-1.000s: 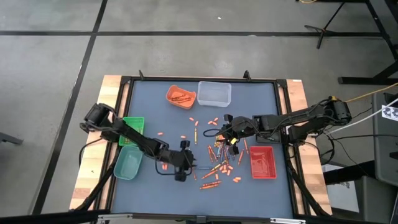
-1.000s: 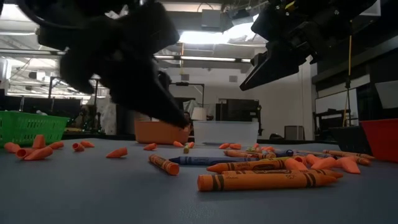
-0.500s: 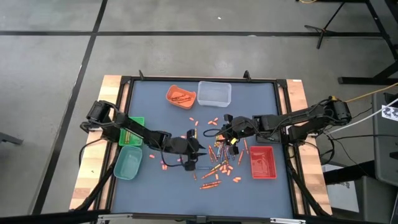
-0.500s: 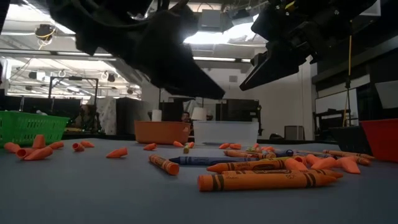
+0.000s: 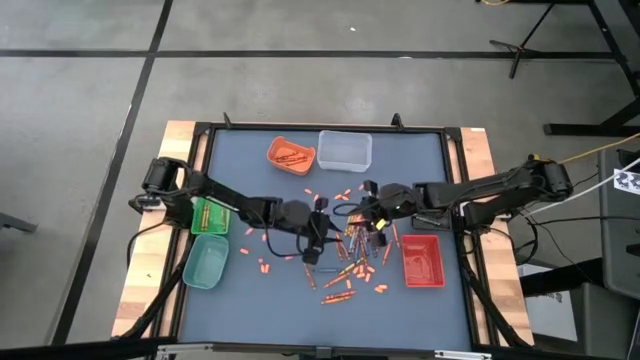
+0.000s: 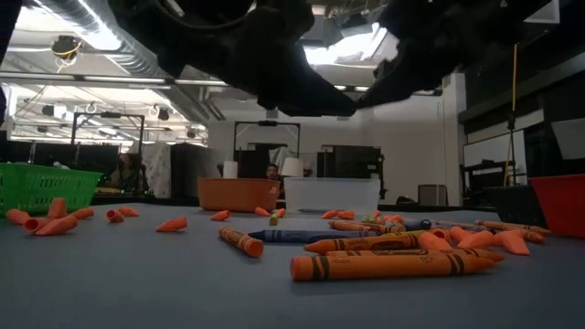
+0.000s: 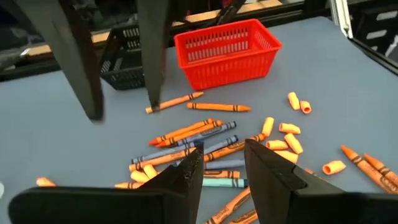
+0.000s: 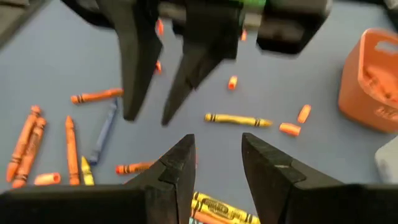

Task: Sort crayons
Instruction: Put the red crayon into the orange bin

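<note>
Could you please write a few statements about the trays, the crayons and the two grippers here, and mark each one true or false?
1. The red basket holds a heap of crayons. False: it looks empty; they lie on the table beside it.
2. The left gripper is open. True.
3. The right gripper clamps a crayon. False: its fingers are apart, holding nothing.
4. The orange tray holds orange crayons. True.

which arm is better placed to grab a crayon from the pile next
Either could, but the left looks slightly better: its open end effector hangs at the pile's edge with crayons straight ahead in its wrist view. The right end effector, also open, hangs just above the pile's far side.
</note>
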`<act>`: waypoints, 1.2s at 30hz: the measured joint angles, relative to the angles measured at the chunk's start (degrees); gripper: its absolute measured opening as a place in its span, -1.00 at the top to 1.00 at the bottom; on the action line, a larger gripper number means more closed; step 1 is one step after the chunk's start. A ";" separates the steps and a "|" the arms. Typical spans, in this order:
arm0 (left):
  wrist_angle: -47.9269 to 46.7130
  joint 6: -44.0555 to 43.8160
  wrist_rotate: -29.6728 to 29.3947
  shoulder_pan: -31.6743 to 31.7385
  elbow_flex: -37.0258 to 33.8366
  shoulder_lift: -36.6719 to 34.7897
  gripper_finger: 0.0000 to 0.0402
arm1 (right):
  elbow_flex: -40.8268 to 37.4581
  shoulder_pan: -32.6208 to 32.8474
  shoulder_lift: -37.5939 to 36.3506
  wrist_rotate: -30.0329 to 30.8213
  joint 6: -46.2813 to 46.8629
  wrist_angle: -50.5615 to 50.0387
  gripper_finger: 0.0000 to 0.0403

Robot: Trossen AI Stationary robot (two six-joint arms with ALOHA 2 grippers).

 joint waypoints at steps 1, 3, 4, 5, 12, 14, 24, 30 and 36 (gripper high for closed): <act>-0.01 0.88 0.57 0.28 0.00 0.00 0.50 | 0.00 0.00 -0.97 0.00 0.00 -0.07 0.36; -0.01 2.47 1.74 0.69 0.00 0.00 0.50 | 0.00 0.00 -2.82 0.00 0.06 -0.40 0.36; -0.01 3.25 2.32 0.95 0.00 0.00 0.50 | 0.00 0.00 -3.75 0.00 0.07 -0.59 0.36; 0.06 4.07 2.63 1.14 0.00 0.19 0.50 | 0.00 0.00 -4.55 0.00 0.08 -0.60 0.36; 2.09 5.82 7.38 2.05 0.07 5.20 0.50 | 0.00 0.01 -8.58 0.00 0.11 -1.23 0.36; 3.27 5.85 8.32 2.05 0.04 6.90 0.50 | 0.00 0.01 -9.06 0.00 0.12 -1.89 0.36; 7.87 5.93 11.13 2.43 0.03 12.86 0.50 | 0.00 0.01 -8.98 0.00 0.13 -2.14 0.36; 7.43 7.36 11.23 3.70 0.04 13.90 0.50 | 0.00 0.02 -8.98 0.00 0.13 -2.11 0.36; 6.24 6.81 12.44 5.02 0.04 14.38 0.50 | 0.00 0.02 -8.98 -0.02 0.15 -2.11 0.36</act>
